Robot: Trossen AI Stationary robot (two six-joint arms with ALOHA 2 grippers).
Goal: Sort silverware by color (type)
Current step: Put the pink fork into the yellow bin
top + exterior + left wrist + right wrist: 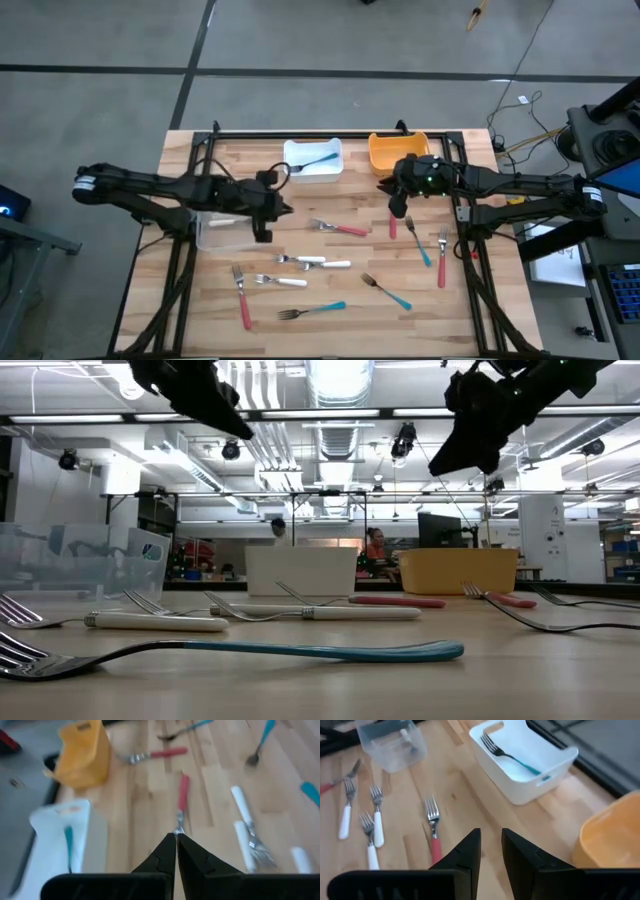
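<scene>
Left pincer: the left pincer (pixel 266 208) hovered left of centre in the high view, beside the clear bin (pixel 215 233); its fingers were pressed together on nothing.
Right pincer: the right pincer (pixel 398 205) hung right of centre, just below the orange bin (pixel 396 152); its fingers stood slightly apart with nothing between them in the right wrist view.
Silverware: most of the silverware (pixel 312 263) lay scattered across the lower half of the counter (pixel 350 330), red, teal and white handles mixed.
Sorted so far: one teal fork (pixel 314 161) lay in the white bin (pixel 312 157) at upper centre; the orange bin looked empty.
Step in hand: by my reading, between picks, early in the sort.
Next move: likely a descent onto a near piece, such as the red fork (pixel 338 228) at centre, with the fingers spread to straddle its slim handle flat on the wood.
</scene>
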